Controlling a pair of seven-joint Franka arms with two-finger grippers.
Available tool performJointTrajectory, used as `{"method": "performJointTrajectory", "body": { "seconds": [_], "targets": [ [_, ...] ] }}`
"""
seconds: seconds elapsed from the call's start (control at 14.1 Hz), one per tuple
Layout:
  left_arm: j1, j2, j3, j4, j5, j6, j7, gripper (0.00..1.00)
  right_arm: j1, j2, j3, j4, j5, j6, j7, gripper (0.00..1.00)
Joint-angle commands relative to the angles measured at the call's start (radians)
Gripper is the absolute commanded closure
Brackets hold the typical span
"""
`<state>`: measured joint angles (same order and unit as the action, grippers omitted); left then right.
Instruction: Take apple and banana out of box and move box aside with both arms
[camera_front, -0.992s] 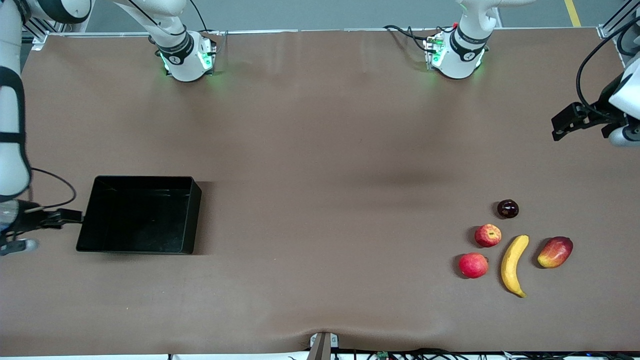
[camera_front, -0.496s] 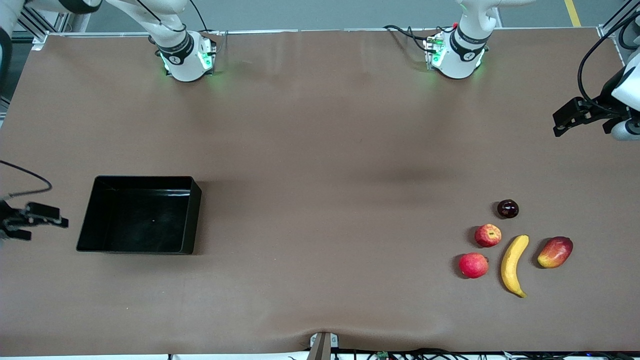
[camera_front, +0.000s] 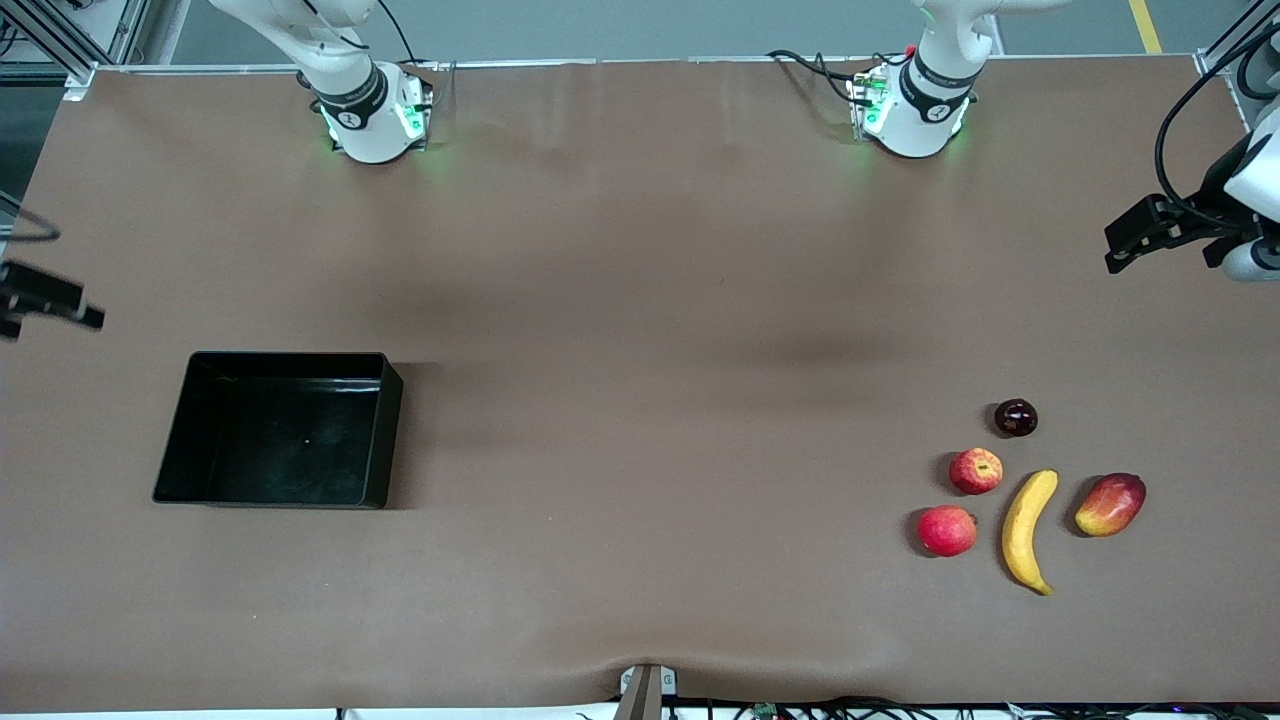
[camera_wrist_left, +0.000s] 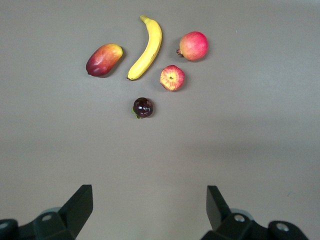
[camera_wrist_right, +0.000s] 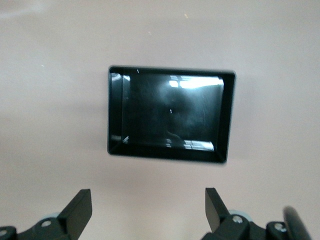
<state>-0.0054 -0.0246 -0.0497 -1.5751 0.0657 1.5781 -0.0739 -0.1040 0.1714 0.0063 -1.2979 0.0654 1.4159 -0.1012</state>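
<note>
Above bare table, both grippers' (camera_wrist_left: 149, 210) (camera_wrist_right: 148, 210) jaws wide, empty.

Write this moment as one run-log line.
left gripper: open, raised | right gripper: open, raised | box: holds nothing | banana, apple: on table

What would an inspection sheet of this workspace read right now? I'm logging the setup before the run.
Surface: brown table cover, wrinkled at the camera edge.
Job's things: black box empty; banana and streaked apple beside each other, ungrasped.
Clutter: plain red fruit, mango-like fruit, dark round fruit.
Hands: left hand open, over bare table; right hand open, over the table near the box.
Cables: black cable on left arm.
Surroundings: grey floor.
</note>
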Motion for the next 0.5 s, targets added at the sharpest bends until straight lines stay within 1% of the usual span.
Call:
{"method": "performJointTrajectory", "body": {
  "seconds": [0.0,0.14,0.21,0.35,0.42],
  "targets": [
    [-0.001,-0.026,0.002,-0.014,-0.023,-0.003,-0.009,0.00,0.040,-0.180,-0.003,-0.162,-0.052,-0.015,0.083,0.00],
    [-0.001,-0.028,-0.001,-0.014,-0.021,-0.018,-0.009,0.00,0.030,-0.284,-0.011,-0.288,-0.049,0.011,0.040,0.00],
    [-0.001,-0.028,-0.001,-0.013,-0.021,-0.021,-0.004,0.00,0.032,-0.315,-0.009,-0.314,-0.050,0.033,0.028,0.00],
    [-0.001,-0.028,-0.001,-0.005,-0.021,-0.029,0.008,0.00,0.029,-0.311,-0.009,-0.317,-0.058,0.035,0.021,0.00],
    [-0.001,-0.028,-0.002,0.000,-0.021,-0.030,0.009,0.00,0.011,-0.308,-0.012,-0.317,-0.056,0.022,-0.001,0.00]
  ]
}}
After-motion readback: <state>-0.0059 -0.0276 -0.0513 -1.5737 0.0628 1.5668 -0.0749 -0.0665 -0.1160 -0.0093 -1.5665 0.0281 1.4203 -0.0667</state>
